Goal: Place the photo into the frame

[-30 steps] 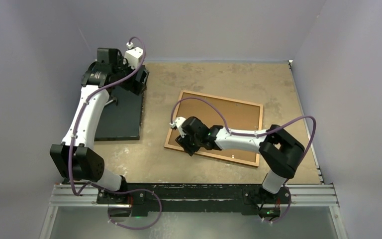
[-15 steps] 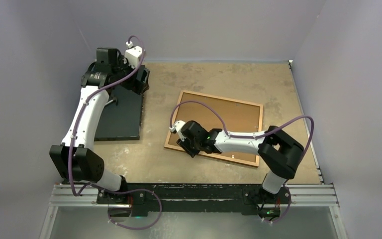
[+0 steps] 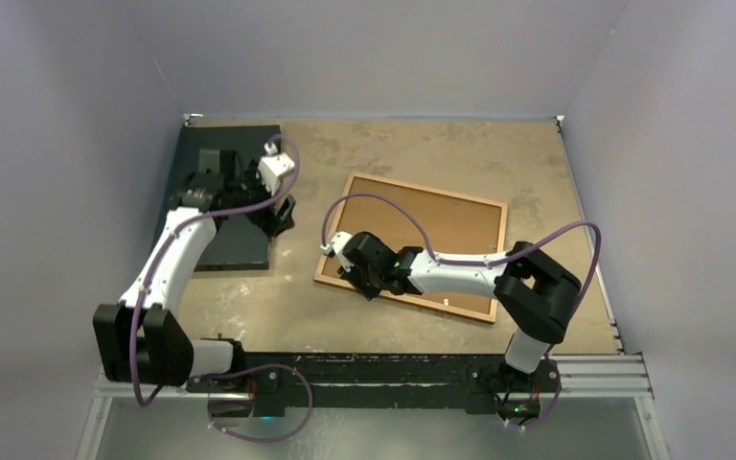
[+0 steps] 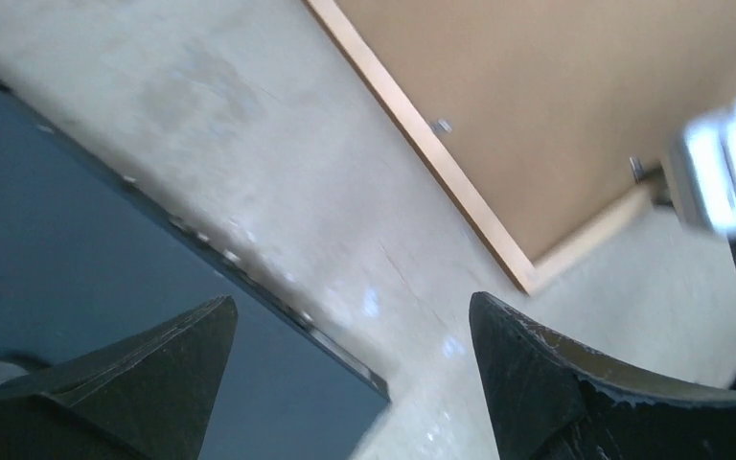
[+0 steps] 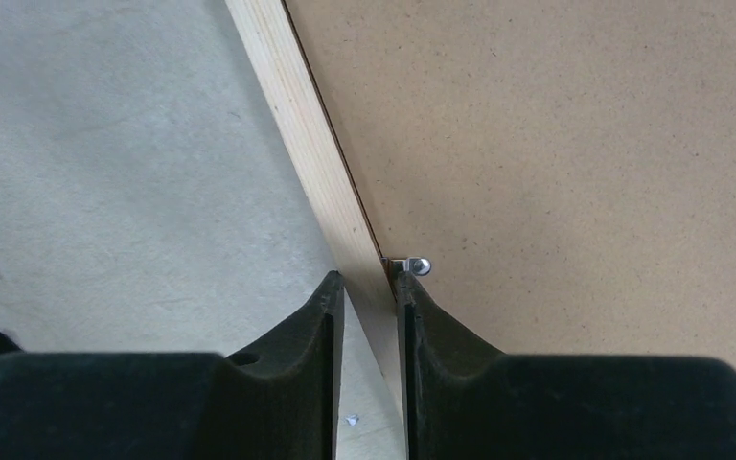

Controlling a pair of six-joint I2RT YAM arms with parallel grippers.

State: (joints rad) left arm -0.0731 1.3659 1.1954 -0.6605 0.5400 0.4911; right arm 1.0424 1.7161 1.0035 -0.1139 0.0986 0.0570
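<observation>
Two black fingers of the right gripper [image 5: 369,287] clench the frame [image 5: 302,125] by its front border, a narrow strip of pale, smooth wood, just beside a small metal tab [image 5: 412,264] at the rim's inner edge. The frame lies flat on the mottled tan table [image 3: 402,144], back upward, filled by a speckled brown fibreboard backing [image 3: 450,230]. Left of the frame, apart from it, rests a dark rectangular mat [image 3: 235,244] with a matte face. The left gripper [image 4: 347,302] hangs over the mat's frame-side edge — wedge-shaped fingers spread wide, nothing between them.
</observation>
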